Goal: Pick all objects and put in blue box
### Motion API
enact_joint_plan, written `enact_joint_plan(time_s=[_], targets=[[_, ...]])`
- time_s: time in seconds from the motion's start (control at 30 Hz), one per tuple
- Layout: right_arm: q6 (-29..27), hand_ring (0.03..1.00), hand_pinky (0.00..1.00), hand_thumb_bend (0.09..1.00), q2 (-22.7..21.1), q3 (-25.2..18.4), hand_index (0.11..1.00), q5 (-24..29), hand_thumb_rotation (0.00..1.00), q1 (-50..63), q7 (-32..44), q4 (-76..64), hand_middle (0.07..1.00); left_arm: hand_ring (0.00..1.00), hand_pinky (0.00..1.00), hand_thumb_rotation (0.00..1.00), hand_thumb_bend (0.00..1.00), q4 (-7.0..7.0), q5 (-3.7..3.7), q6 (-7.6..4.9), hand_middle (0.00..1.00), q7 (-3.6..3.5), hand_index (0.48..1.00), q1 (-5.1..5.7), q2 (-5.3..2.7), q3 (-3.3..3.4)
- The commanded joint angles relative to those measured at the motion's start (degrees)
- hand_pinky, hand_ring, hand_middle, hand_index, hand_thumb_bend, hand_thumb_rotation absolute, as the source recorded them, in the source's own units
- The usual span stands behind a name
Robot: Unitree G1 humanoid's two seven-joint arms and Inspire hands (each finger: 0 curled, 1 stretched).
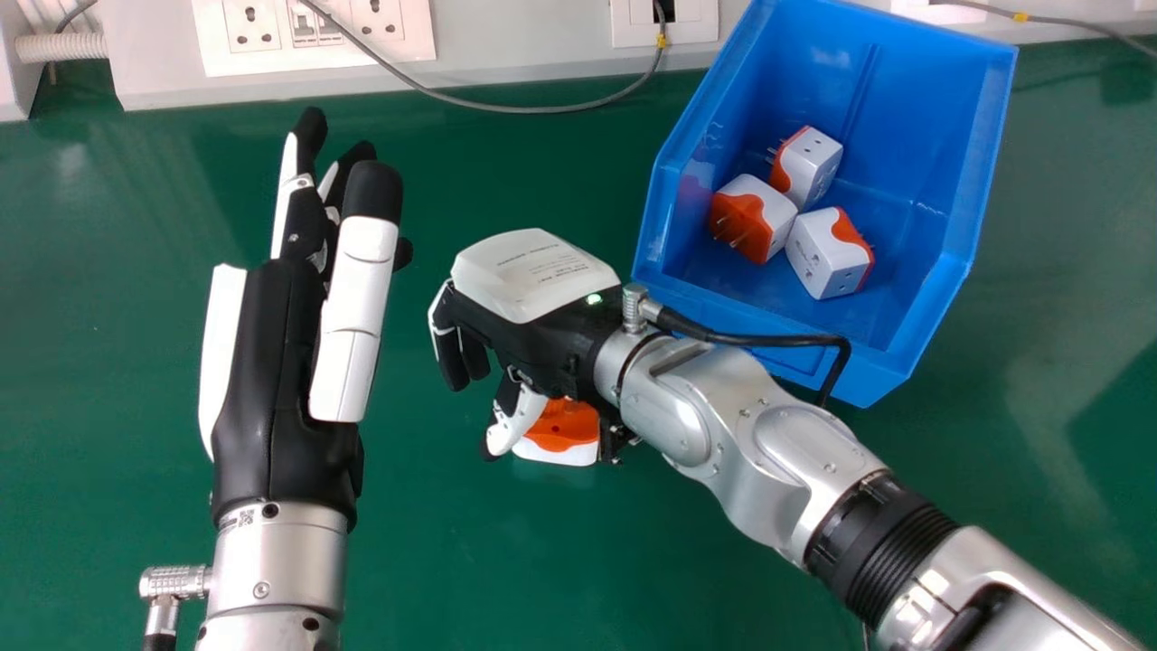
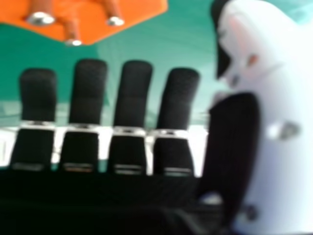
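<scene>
Blue box [image 1: 981, 154]: three adapters [image 1: 818, 172] inside
Right hand [image 1: 542, 280]: left of box, fingers [image 2: 88, 98] apart, print too small
Fourth adapter [image 1: 556, 443]: left of box
Left hand [image 1: 271, 362]: farther left, fingers straight

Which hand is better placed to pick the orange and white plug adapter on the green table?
Probably the right hand: it is close beside the adapter, and the blue plastic box is also on that side. The left hand is farther from both.
</scene>
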Motion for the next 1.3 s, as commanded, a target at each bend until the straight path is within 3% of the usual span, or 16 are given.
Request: enact_joint_plan(time_s=[0.0, 0.1, 0.17, 0.37, 0.53, 0.63, 0.73, 1.1, 1.17, 1.27], targets=[[1.70, 0.462, 0.36, 0.497, -0.30, -0.13, 0.495, -0.80, 0.00, 0.33, 1.48, -2.59, 0.525, 0.93, 0.83, 0.97, 0.83, -0.37, -0.25, -1.63, 0.94, 0.09, 0.984, -0.80, 0.04, 0.25], [4.32, 0.553, 0.39, 0.488, -0.44, -0.34, 0.495, -1.24, 0.00, 1.25, 2.67, -4.08, 0.609, 0.93, 0.83, 0.96, 0.83, 0.25, -0.36, -1.94, 0.94, 0.10, 0.983, -1.12, 0.04, 0.40], [6.69, 0.648, 0.41, 0.469, -0.47, -1.23, 0.606, -1.25, 0.00, 2.93, 2.52, -6.11, 0.698, 0.93, 0.83, 0.96, 0.83, 0.68, -0.40, -2.15, 0.94, 0.12, 0.982, -1.38, 0.10, 0.50], [13.53, 0.742, 0.43, 0.444, 1.61, -3.41, 0.720, -0.60, 0.00, 6.76, 0.70, -9.45, 0.788, 0.93, 0.83, 0.96, 0.83, 1.72, -0.27, -2.67, 0.94, 0.13, 0.982, -1.98, 0.19, 0.68], [15.17, 0.843, 0.65, 0.744, 1.58, -3.71, 0.811, -0.91, 0.02, 8.36, 0.37, -11.77, 0.886, 0.93, 0.83, 0.96, 0.83, 2.41, -0.14, -2.87, 0.93, 0.13, 0.979, -2.49, 0.26, 0.67], [15.63, 0.884, 0.72, 0.842, 1.31, -3.38, 0.843, -1.59, 0.04, 8.77, 0.34, -12.38, 0.925, 0.93, 0.83, 0.96, 0.83, 2.67, -0.08, -2.93, 0.93, 0.11, 0.976, -2.69, 0.32, 0.63], [16.16, 0.906, 0.75, 0.882, 1.37, -3.23, 0.870, -1.76, 0.05, 8.76, 0.33, -12.13, 0.950, 0.93, 0.83, 0.96, 0.83, 2.80, 0.02, -2.83, 0.93, 0.09, 0.975, -2.95, 0.47, 0.66], [15.90, 0.936, 0.80, 0.890, -1.99, -0.41, 0.911, -4.16, 0.04, 8.11, 5.95, -14.56, 0.981, 0.93, 0.83, 0.96, 0.82, 3.70, 0.41, -2.83, 0.93, 0.25, 0.971, -4.06, 0.68, 0.37], [14.99, 0.937, 0.80, 0.768, -3.19, 0.59, 0.910, -4.86, 0.02, 7.13, 8.24, -14.97, 0.981, 0.93, 0.83, 0.96, 0.81, 3.78, 0.55, -2.77, 0.93, 0.28, 0.971, -4.23, 0.63, 0.29], [13.23, 0.935, 0.80, 0.727, -4.47, 1.13, 0.906, -5.35, 0.01, 5.74, 10.81, -15.11, 0.976, 0.93, 0.83, 0.96, 0.81, 4.21, 0.64, -2.93, 0.93, 0.31, 0.971, -4.55, 0.61, 0.32]])
